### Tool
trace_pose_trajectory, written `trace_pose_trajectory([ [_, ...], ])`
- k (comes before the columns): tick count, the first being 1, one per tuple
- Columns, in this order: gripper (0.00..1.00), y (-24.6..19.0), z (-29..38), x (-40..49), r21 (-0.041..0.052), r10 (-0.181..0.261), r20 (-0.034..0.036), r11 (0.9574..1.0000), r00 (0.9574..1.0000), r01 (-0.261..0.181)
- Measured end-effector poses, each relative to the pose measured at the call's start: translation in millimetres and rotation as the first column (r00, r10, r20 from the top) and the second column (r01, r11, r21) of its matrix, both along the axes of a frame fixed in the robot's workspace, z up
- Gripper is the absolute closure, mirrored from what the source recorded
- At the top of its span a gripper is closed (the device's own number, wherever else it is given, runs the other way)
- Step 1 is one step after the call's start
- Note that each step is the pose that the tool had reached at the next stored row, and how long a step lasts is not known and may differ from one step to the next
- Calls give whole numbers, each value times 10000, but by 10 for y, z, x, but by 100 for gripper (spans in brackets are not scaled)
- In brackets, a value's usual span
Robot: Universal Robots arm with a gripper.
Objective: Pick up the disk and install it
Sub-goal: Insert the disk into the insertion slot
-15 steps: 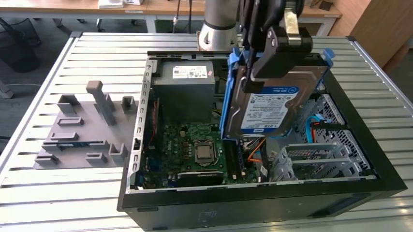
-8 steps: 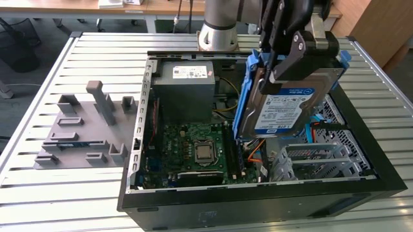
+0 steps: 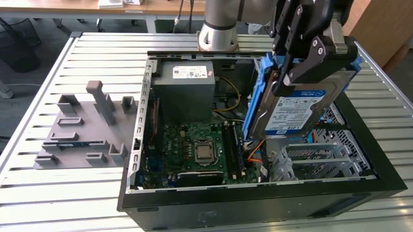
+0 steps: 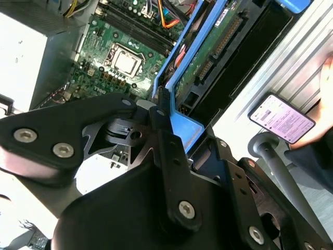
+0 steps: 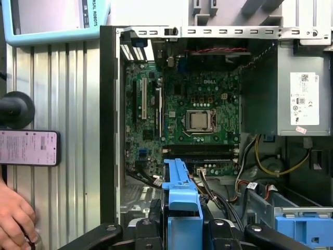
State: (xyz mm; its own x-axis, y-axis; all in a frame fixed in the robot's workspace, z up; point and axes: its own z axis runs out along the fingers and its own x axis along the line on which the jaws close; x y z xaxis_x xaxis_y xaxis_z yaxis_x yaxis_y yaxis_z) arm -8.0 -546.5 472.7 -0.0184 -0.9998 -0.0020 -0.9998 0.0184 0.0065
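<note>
Your pincer (image 3: 302, 72) is pinching the disk (image 3: 293, 113), so the pick-up is done. The disk hangs tilted over the open computer case (image 3: 258, 205), above the metal drive bay (image 3: 316, 159) at the exterior view's right. It is not yet seated, so installing is left. The exterior view gives you the disk's label face and the bay beneath it. The first wrist view gives you the disk edge-on over the circuit board (image 5: 192, 114), plus a phone (image 5: 28, 147) and a person's hand (image 5: 15, 221) at the worktop (image 5: 78, 156) beside the case.
</note>
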Motion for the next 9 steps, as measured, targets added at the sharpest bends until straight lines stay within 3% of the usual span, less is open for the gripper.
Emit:
trace_pose_trajectory([
  [9, 64, -67, -42, 77, 1, -1, 0, 10000, 10000, 1],
])
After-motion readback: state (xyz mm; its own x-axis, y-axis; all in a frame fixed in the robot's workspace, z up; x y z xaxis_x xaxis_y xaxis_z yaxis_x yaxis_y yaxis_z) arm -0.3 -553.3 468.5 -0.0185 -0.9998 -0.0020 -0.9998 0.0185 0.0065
